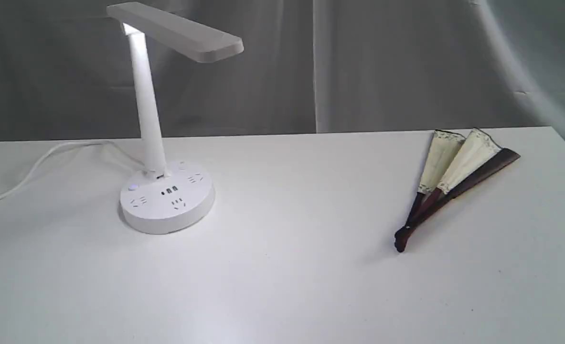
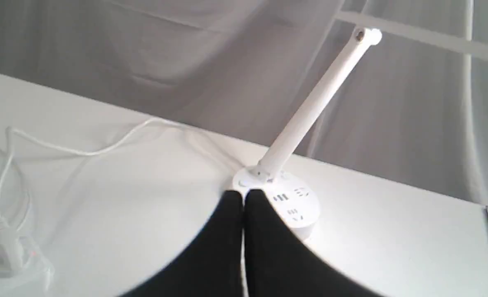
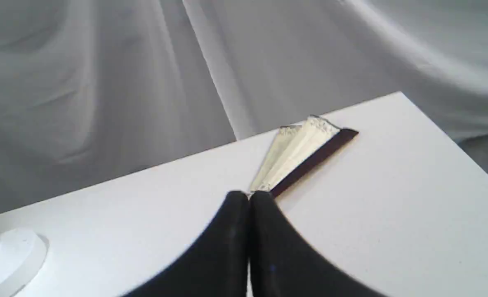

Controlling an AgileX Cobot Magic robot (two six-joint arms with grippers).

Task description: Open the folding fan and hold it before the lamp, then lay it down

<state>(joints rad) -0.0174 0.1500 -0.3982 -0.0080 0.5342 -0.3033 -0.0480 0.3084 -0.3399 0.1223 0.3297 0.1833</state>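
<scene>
The folding fan [image 1: 447, 179] lies on the white table at the right, only slightly spread, cream paper between dark brown guards, pivot toward the front. The right wrist view shows the folding fan [image 3: 297, 154] beyond my right gripper [image 3: 248, 198], whose black fingers are pressed together with nothing between them. The white lamp [image 1: 155, 143] stands at the left, its head lit. In the left wrist view my left gripper [image 2: 243, 197] is shut and empty, in front of the lamp's round base [image 2: 297, 202]. Neither gripper appears in the exterior view.
The lamp's white cord [image 1: 34, 167] trails across the table to the left, and cord [image 2: 4, 198] loops to a plug in the left wrist view. Grey curtain hangs behind the table. The table's right corner [image 3: 404, 97] lies just past the fan.
</scene>
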